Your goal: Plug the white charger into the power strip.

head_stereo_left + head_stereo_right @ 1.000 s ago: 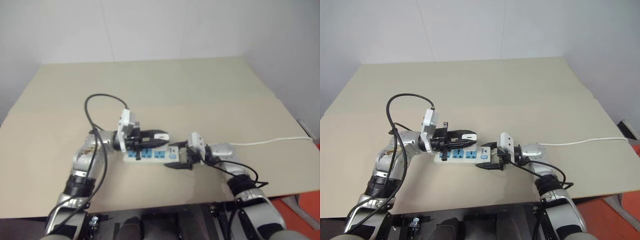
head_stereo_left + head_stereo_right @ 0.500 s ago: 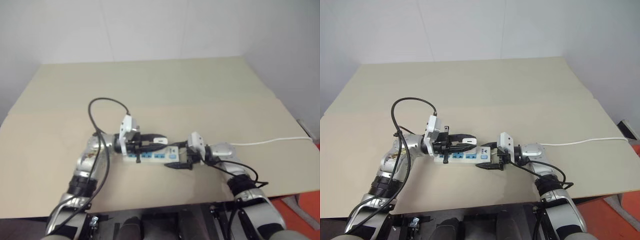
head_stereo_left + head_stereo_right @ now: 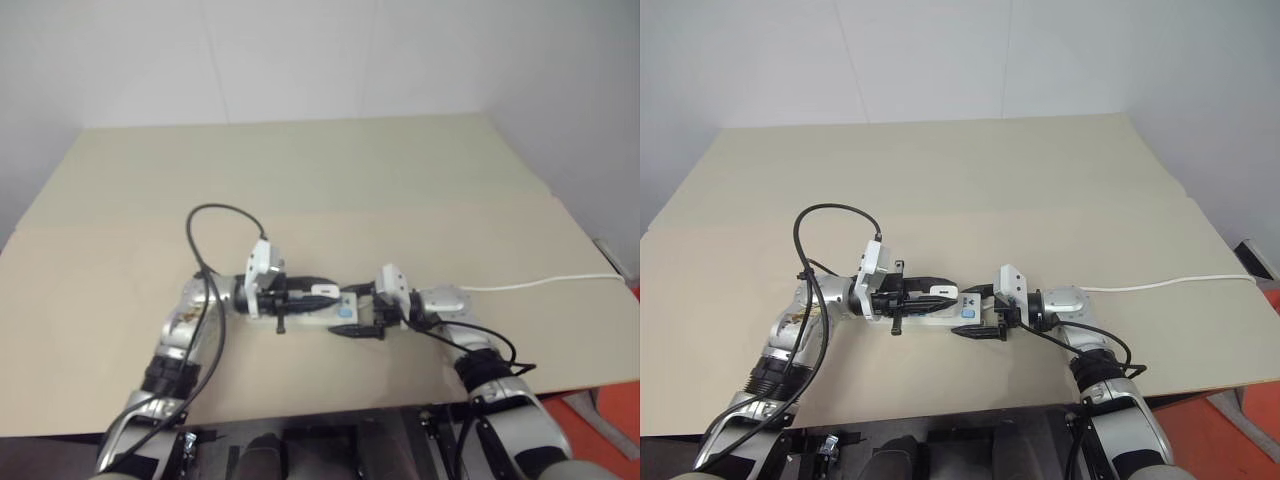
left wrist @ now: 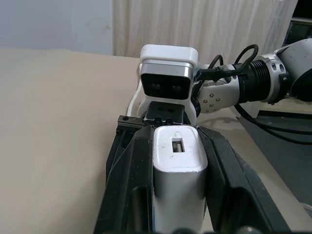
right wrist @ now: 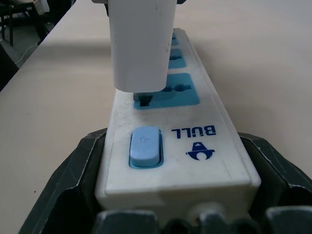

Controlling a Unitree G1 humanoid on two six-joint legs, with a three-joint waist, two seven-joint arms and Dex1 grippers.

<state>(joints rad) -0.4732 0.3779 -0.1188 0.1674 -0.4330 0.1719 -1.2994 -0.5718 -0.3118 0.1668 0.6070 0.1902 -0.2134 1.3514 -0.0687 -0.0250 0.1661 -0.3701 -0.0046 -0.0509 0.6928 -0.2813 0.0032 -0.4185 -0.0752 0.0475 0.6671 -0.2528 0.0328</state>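
On the wide beige matte surface point(image 3: 330, 180), the long flat white plastic power strip point(image 5: 183, 146) with blue sockets lay near the robot's edge, its length running left to right between the two arms. The right pincer point(image 5: 175, 195) was clenched around the strip's switch end — one black finger pressed against each long side, with the pale blue rocker switch point(image 5: 145, 146) and the blue "BULL" lettering facing up between them. A thin white cord point(image 3: 540, 284) trailed from that side across the surface toward the right edge. The left pincer point(image 4: 176, 161) was clamped on the small white boxy charger point(image 4: 178, 185), a black finger flat against each of its two sides; the charger's end face with a small rectangular port faced up. In the right wrist view the charger point(image 5: 141, 44) stood upright directly over the blue socket nearest the switch, its underside just above the strip's top face with a narrow shadowed gap beneath it; whether its prongs had entered the slots could not be told. The other blue sockets lay beyond it, partly hidden by its body. A black cable point(image 3: 205, 240) looped up from the left arm above the surface.
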